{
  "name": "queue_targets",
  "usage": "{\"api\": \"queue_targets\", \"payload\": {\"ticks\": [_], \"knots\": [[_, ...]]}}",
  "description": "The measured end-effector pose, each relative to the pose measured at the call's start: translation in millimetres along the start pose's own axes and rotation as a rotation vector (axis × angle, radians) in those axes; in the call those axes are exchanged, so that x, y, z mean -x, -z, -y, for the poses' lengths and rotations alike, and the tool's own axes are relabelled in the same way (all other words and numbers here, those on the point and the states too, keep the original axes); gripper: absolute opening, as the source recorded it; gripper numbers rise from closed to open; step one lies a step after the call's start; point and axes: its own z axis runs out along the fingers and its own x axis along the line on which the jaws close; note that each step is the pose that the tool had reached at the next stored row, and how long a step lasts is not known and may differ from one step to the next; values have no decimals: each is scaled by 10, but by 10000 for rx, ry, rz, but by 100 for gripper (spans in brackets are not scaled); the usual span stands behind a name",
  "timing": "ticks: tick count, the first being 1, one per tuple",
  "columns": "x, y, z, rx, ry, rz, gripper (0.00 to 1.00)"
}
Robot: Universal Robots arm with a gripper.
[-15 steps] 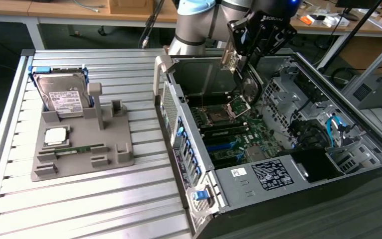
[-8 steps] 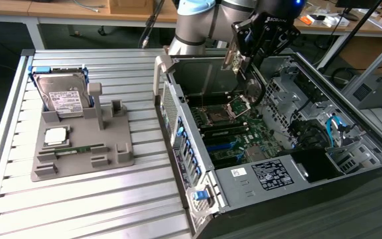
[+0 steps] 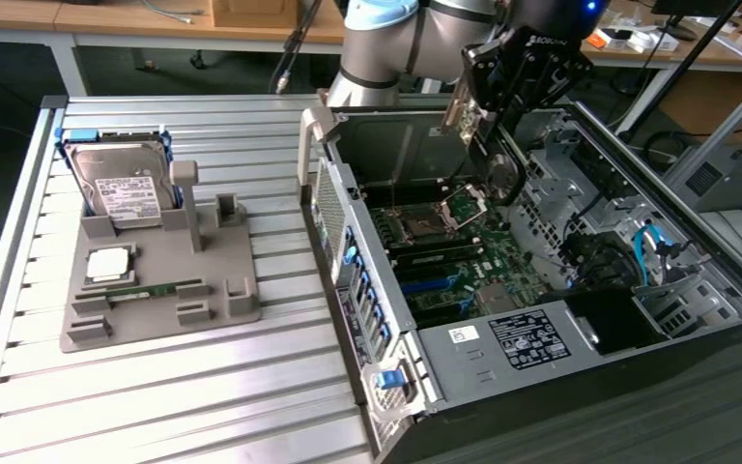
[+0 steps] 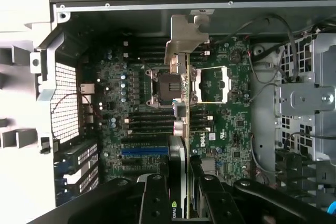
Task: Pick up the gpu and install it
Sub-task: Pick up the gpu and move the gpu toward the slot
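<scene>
**Holding the gpu over the open case**

Exterior view: Near the top middle, the gripper (image 3: pixel 490 130) pinches the gpu (image 3: pixel 502 174) tight. The gpu hangs down over the case (image 3: pixel 345 208), which takes up the exterior view's right half. So the pick-up is done. The gpu is up in the air and not in a slot, so the putting-in is not done. Inside the case lies the green board (image 3: pixel 455 256), with wires (image 3: pixel 648 246) and metal cages (image 3: pixel 603 184) toward the exterior view's right. On the exterior view's left, a grey holder (image 3: pixel 152 329) sits on the table (image 3: pixel 216 387). A hard drive (image 3: pixel 124 188) stands in it. In front of that lie a chip (image 3: pixel 109 263) and a thin green memory stick (image 3: pixel 146 289).

Wrist view: The camera looks down along the gpu (image 4: pixel 187 124). It shows edge-on, thin like a line, with its pale bracket (image 4: pixel 186 38) at the far end. The gripper (image 4: pixel 187 203) squeezes it between two black fingers (image 4: pixel 152 198). Under the gpu is the board (image 4: pixel 136 124), with a socket (image 4: pixel 168 85) just beside the gpu's line. A blue slot (image 4: pixel 144 151) lies nearer the fingers. I think the gpu is not touching the board.
</scene>
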Motion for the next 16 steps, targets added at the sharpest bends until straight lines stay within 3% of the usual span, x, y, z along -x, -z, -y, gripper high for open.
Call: {"api": "queue_targets", "payload": {"ticks": [9,16], "knots": [[178,-35,-4,-32,11,1,27],[321,-94,-7,-98,15,3,27]]}}
